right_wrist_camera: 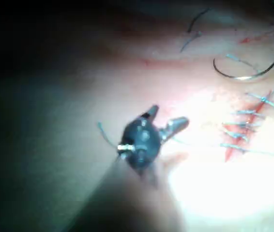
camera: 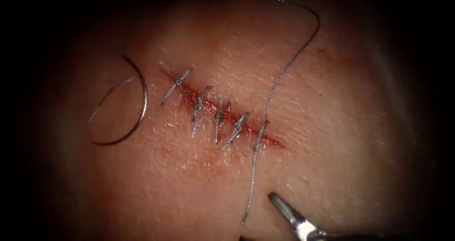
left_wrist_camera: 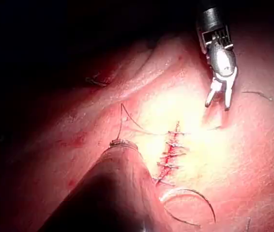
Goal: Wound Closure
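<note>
The needle (camera: 135, 103) lay free on the tissue (camera: 341, 127), well to the left of the cut (camera: 222, 115), out of the tissue and held by neither tool. Five stitches (camera: 218, 117) crossed the cut. The thread (camera: 289, 63) ran from the rightmost stitch up and over in a long arc toward the far edge of the field, while its other limb trailed down to a loose end (camera: 244, 221) just beside the right tool (camera: 284, 208). A second strand (camera: 109, 98) lay across the inside of the needle's curve.

The right tool entered from the lower right. In the left wrist view (left_wrist_camera: 219, 101) and the right wrist view (right_wrist_camera: 163, 123) its jaws stood parted and held nothing. The left tool's shaft (left_wrist_camera: 117, 183) showed in the left wrist view with thread draped over it; whether its jaws were open or closed could not be told.

Judged from this layout, the loose end was the nearest thing within reach of the right tool. A clean grasp would take the thread alone, a little back from its tip, without pinching the tissue beneath. Tension would best be applied gently along the line of the last stitch, so that the earlier stitches are not disturbed.
</note>
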Motion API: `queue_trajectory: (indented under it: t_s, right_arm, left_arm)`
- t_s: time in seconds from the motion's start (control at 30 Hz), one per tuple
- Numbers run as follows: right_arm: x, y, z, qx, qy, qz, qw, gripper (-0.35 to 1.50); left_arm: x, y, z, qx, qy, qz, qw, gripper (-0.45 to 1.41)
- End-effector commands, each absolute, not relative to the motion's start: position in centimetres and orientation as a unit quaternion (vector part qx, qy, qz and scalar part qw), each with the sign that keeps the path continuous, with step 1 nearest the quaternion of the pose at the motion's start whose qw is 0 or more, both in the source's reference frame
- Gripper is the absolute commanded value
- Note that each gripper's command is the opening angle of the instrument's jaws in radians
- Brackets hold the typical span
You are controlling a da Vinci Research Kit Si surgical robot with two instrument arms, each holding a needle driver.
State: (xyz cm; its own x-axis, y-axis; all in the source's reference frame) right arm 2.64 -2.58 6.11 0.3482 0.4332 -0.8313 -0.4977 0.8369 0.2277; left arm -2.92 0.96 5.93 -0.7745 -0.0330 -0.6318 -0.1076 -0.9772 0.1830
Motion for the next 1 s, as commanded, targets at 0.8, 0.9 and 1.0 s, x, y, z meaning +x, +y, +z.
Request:
queue_trajectory:
  t_s: [0.8,0.9,1.0]
  right_arm:
    - [2.59,-1.2,7.0,-0.011,0.596,0.279,0.753,-0.35]
    - [2.59,-1.1,6.9,0.023,0.634,0.272,0.724,-0.35]
    - [2.6,-1.1,6.9,0.045,0.653,0.26,0.71,-0.35]
  left_arm:
    - [-3.2,-0.5,6.1,-0.361,0.12,0.925,0.003,-0.45]
    - [-3.23,-0.6,6.3,-0.361,0.118,0.925,0.003,-0.45]
    - [-3.26,-0.6,6.4,-0.361,0.114,0.926,0.002,-0.45]
